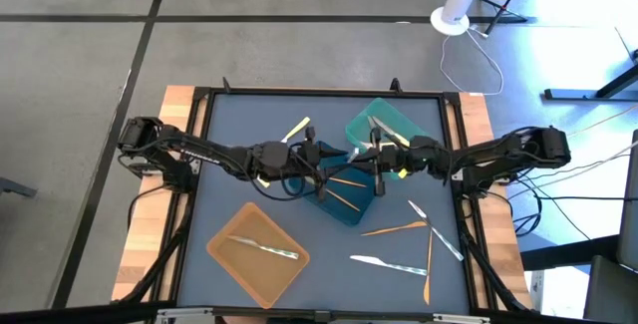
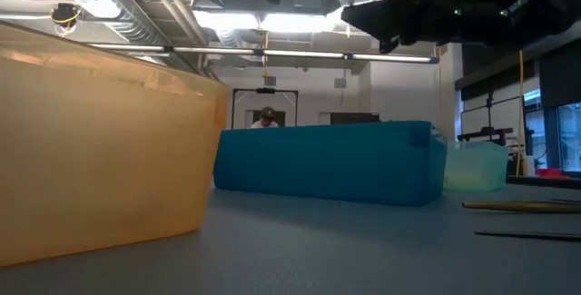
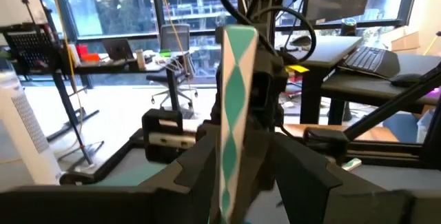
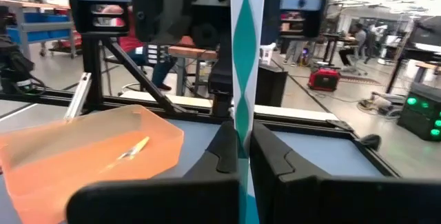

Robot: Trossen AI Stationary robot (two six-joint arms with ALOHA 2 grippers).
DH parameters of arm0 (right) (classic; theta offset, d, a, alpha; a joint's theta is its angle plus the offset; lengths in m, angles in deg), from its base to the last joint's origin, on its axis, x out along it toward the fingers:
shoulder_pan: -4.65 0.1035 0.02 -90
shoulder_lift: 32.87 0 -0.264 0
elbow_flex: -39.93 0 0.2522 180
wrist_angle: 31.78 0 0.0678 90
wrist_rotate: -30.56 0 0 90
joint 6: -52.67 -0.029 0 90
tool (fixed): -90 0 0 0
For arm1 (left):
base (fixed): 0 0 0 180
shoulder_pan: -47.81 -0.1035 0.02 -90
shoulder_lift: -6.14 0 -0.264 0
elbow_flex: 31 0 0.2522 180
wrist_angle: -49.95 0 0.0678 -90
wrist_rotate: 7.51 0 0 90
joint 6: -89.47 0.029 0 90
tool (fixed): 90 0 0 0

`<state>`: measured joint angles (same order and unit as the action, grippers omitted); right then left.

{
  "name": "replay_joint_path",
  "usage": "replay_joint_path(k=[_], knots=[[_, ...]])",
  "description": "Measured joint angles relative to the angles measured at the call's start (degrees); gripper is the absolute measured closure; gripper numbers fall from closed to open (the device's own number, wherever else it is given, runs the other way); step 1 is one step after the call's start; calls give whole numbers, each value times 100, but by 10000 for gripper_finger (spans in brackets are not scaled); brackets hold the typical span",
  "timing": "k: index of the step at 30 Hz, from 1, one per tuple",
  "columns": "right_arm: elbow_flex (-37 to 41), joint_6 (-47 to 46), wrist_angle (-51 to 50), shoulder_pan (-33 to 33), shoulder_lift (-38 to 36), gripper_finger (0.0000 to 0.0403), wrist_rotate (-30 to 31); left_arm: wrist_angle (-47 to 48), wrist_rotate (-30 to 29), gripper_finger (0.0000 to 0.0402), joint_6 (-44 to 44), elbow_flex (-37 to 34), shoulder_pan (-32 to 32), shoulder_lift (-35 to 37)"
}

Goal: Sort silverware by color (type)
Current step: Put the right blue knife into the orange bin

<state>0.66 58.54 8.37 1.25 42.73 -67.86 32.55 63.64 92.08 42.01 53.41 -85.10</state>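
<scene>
from above, both arms reach in over the middle of the table point(image 1: 299, 115). the left gripper point(image 1: 317, 155) and the right gripper point(image 1: 377, 155) meet above the blue tray point(image 1: 344, 196), which holds two orange pieces point(image 1: 349, 189). the teal tray point(image 1: 389, 125) behind it holds a pale utensil and a yellow one near its rim. the orange tray point(image 1: 257, 252) toward the front left holds one silvery-clear utensil point(image 1: 267, 248). loose silverware lies at the front right: an orange piece point(image 1: 394, 229), a second orange one point(image 1: 429, 264), a clear knife point(image 1: 384, 262) and another clear piece point(image 1: 434, 229). a yellow piece point(image 1: 296, 130) lies on the mat by the left arm.

from table height, the orange tray's wall point(image 2: 100, 150) fills the near left, the blue tray point(image 2: 327, 163) stands mid-table and the teal tray point(image 2: 477, 168) shows just behind its right end. a yellow-orange utensil point(image 2: 522, 206) lies flat at the right. dark arm parts hang at the top.

in the left wrist view, a flat strip with a teal and white pattern point(image 3: 234, 114) stands upright between the left gripper's fingers point(image 3: 200, 176), which are part open.

in the right wrist view, the same patterned strip point(image 4: 241, 58) rises from the right gripper's fingers point(image 4: 220, 155), pinched tight on it. the orange tray point(image 4: 89, 151) sits beyond with its one utensil point(image 4: 132, 148) inside.
</scene>
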Motion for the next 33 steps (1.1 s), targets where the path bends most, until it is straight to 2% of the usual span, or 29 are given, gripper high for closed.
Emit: replay_joint_path(k=[7,14,33], knots=[[-245,11,1,0,237,402,-56,-33,2,269,62,0,-3,0],[-393,38,-2,0,309,402,-572,-38,30,269,66,0,-1,0],[-427,103,-31,0,309,402,-578,-39,33,275,66,0,-1,0]])
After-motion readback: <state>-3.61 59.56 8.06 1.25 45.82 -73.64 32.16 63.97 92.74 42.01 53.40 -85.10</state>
